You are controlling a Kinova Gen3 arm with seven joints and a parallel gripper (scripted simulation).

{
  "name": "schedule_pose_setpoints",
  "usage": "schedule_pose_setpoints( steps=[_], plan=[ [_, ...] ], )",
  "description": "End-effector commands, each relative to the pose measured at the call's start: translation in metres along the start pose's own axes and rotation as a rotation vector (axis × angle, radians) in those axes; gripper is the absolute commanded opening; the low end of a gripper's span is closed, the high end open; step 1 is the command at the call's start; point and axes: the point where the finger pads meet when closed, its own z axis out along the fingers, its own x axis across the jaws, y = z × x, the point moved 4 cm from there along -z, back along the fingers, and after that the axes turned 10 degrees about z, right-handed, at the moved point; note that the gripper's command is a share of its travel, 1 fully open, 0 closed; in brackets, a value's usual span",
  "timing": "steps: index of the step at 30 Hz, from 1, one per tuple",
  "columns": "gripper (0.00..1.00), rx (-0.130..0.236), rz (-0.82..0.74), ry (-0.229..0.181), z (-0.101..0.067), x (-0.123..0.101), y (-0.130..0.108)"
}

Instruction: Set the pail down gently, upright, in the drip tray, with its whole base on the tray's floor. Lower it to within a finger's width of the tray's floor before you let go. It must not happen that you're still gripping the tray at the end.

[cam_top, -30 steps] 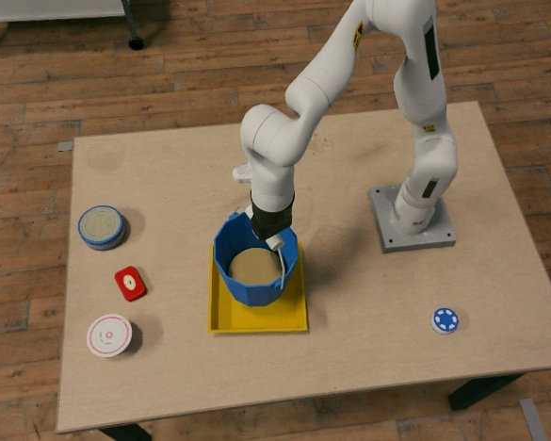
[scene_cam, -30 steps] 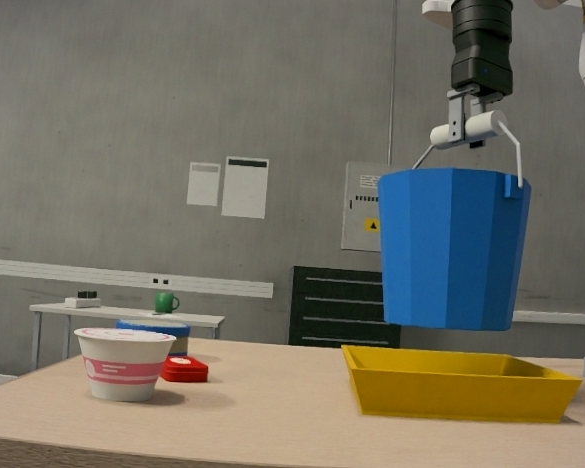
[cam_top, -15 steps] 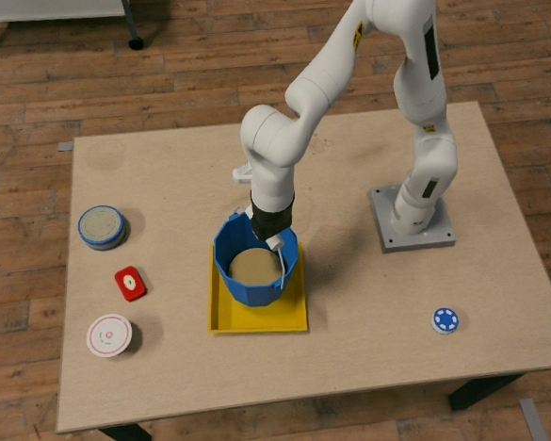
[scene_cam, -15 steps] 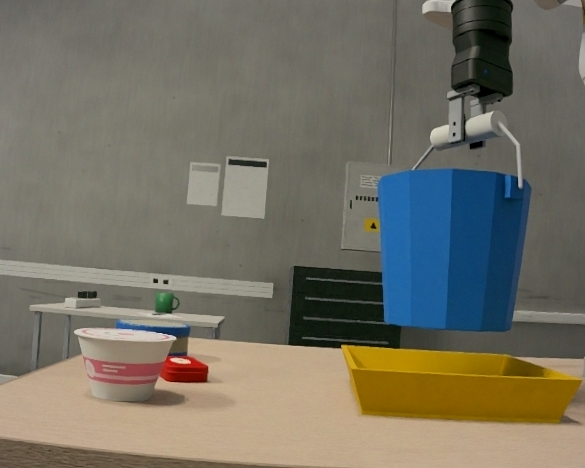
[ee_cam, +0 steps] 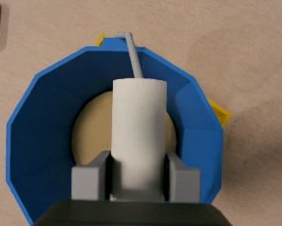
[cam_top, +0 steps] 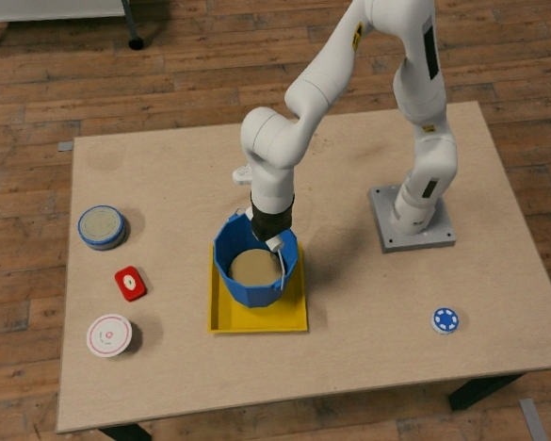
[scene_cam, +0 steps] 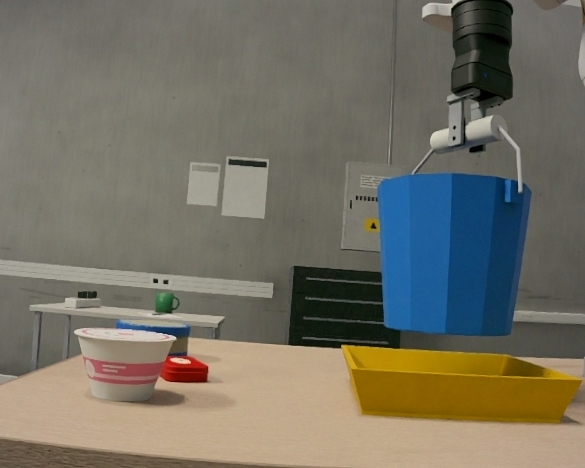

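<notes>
The blue pail (scene_cam: 451,254) hangs upright from its white handle grip (scene_cam: 467,133), directly above the yellow drip tray (scene_cam: 458,382). Its base is a small gap above the tray's rim, clear of the tray floor. My gripper (scene_cam: 464,135) is shut on the handle grip. From above, the pail (cam_top: 255,266) covers the far half of the tray (cam_top: 257,303). In the wrist view the fingers clamp the white grip (ee_cam: 137,140) over the pail's open mouth (ee_cam: 111,140), and only yellow corners of the tray (ee_cam: 219,113) show.
A pink-and-white tub (cam_top: 108,334), a red box (cam_top: 130,283) and a blue-rimmed round tin (cam_top: 102,226) stand at the table's left. A blue-and-white disc (cam_top: 445,320) lies at the right front. The arm's base plate (cam_top: 411,220) is at the right.
</notes>
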Motion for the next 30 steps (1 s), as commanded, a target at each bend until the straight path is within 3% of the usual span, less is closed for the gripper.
schedule_pose_setpoints(
  steps=[1, 30],
  plan=[
    [0.00, 0.000, 0.000, -0.002, 0.001, 0.000, 0.000],
    [0.00, 0.000, 0.000, -0.002, 0.027, 0.000, 0.000]
  ],
)
